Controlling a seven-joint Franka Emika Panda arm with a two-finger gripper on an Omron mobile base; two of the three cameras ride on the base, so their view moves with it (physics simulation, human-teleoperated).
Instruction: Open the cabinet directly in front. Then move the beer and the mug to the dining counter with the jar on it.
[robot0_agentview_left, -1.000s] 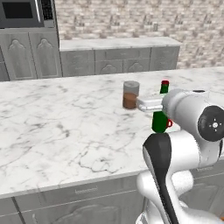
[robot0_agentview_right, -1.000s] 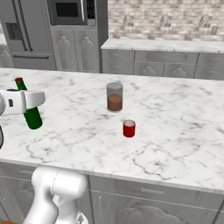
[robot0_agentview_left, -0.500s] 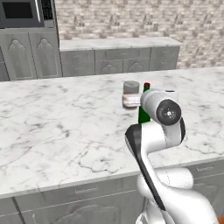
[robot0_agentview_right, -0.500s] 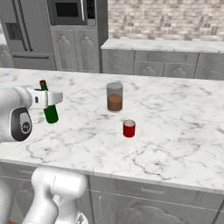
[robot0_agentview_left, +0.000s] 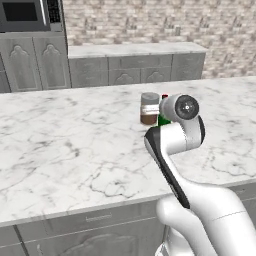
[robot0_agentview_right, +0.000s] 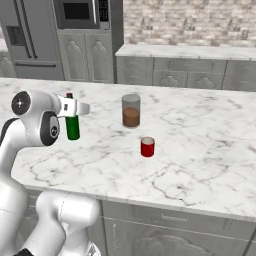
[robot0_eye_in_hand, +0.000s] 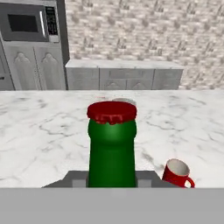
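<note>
The gripper (robot0_agentview_right: 75, 107) is closed on the neck of the beer (robot0_agentview_right: 73, 126), holding the bottle upright over the dining counter (robot0_agentview_right: 200, 150). The mug (robot0_agentview_right: 147, 147) stands on the marble near the jar (robot0_agentview_right: 131, 111), both apart from the bottle.

mug (robot0_agentview_right: 147, 147) before jar (robot0_agentview_right: 131, 110) — on dining counter (robot0_agentview_right: 210, 150)

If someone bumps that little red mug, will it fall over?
Probably not easily: the red mug is short and squat, standing upright on the marble dining counter. On that smooth top it might slide instead. If tipped, its round side could roll until the handle, seen in the hand view, stops it.
</note>
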